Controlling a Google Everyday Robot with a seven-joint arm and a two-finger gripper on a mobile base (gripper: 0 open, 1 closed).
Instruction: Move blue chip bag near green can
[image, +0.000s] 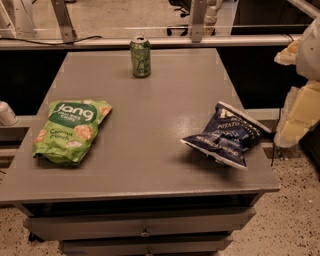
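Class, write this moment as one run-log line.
hand: off table right edge, beside blue chip bag | blue chip bag: front right | green can: upright, back centre, apart from bag

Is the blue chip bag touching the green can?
Apart. The camera view shows bare tabletop between the blue chip bag near the right edge and the green can at the back. The gripper hangs right of the bag.

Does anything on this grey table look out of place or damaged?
The dark blue foil chip bag lies crumpled at the right edge of the grey table. The gripper hangs just right of it, off the table.
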